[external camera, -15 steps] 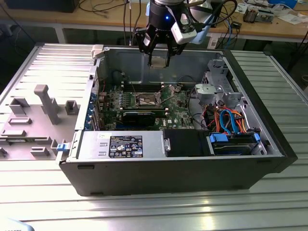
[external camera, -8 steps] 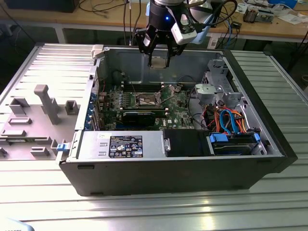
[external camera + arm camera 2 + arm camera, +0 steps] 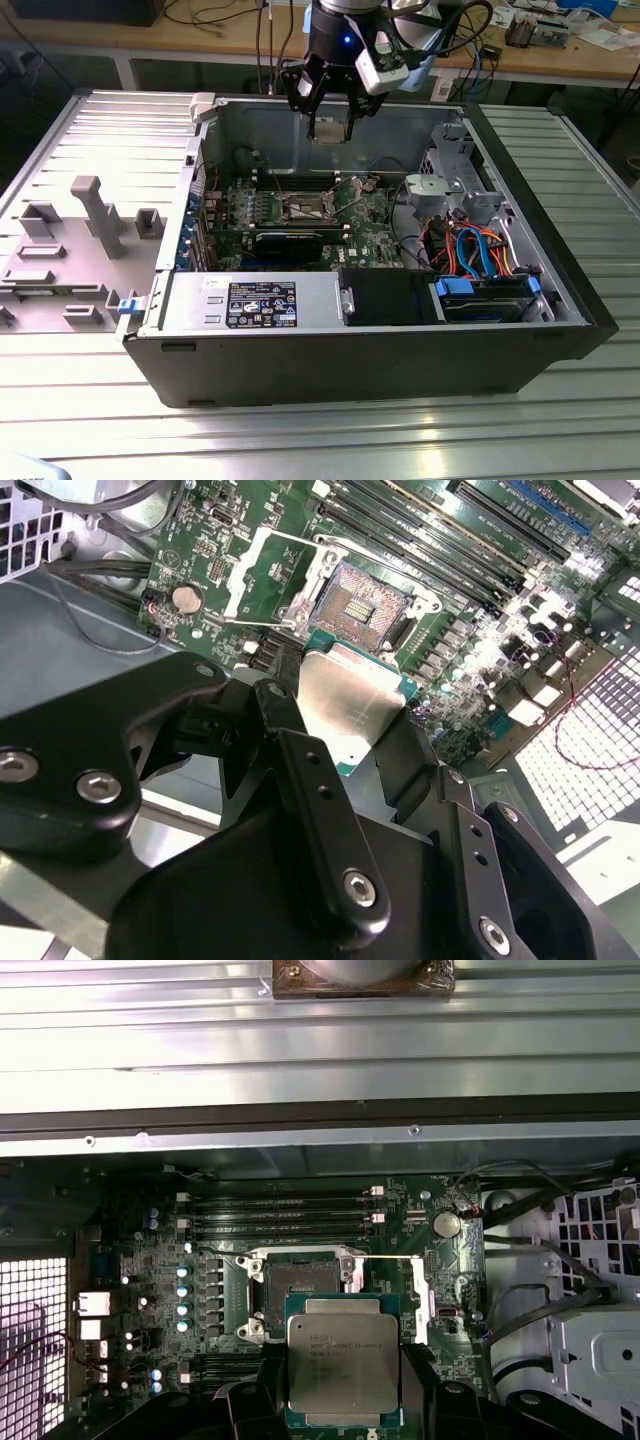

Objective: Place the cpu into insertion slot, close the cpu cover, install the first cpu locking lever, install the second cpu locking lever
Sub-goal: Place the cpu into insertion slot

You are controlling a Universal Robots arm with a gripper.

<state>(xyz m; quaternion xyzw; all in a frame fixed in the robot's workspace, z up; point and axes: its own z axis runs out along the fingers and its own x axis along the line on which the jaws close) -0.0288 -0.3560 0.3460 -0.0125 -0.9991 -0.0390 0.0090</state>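
Above the insertion slot [image 3: 298, 1288], gripper [image 3: 345, 1392]: clenched on the cpu [image 3: 343, 1365]; dark fingers [image 3: 300, 770] pressed against two opposite edges in both wrist views; hanging over the open computer case [image 3: 350, 360] in the exterior view
cpu: held clear, well apart from the insertion slot and touching nothing but the fingers; silvery top turned toward the wrist cameras, tan-green rim showing round it; roughly level, as far as can be told
insertion slot: bare; dark square centre and silver surround open to view in both wrist views; nothing seated inside
cpu cover [image 3: 242, 575]: standing up on its hinge at one side of the insertion slot; green board visible through its square window in the second wrist view; not lying over the slot
locking levers: too thin to pick out with certainty beside the insertion slot; judged unlatched, given the raised cover
circuit board [image 3: 215, 1290]: green, spread all round the insertion slot; long narrow memory slots [image 3: 280, 1215] just beyond the slot, toward the case wall
computer case: lying open on a ribbed metal table [image 3: 300, 440]; insertion slot near the middle of its floor
progress: cpu in the grip and over the board, so judged to be in the opening step; seating not yet done; cover closing and both levers left to do
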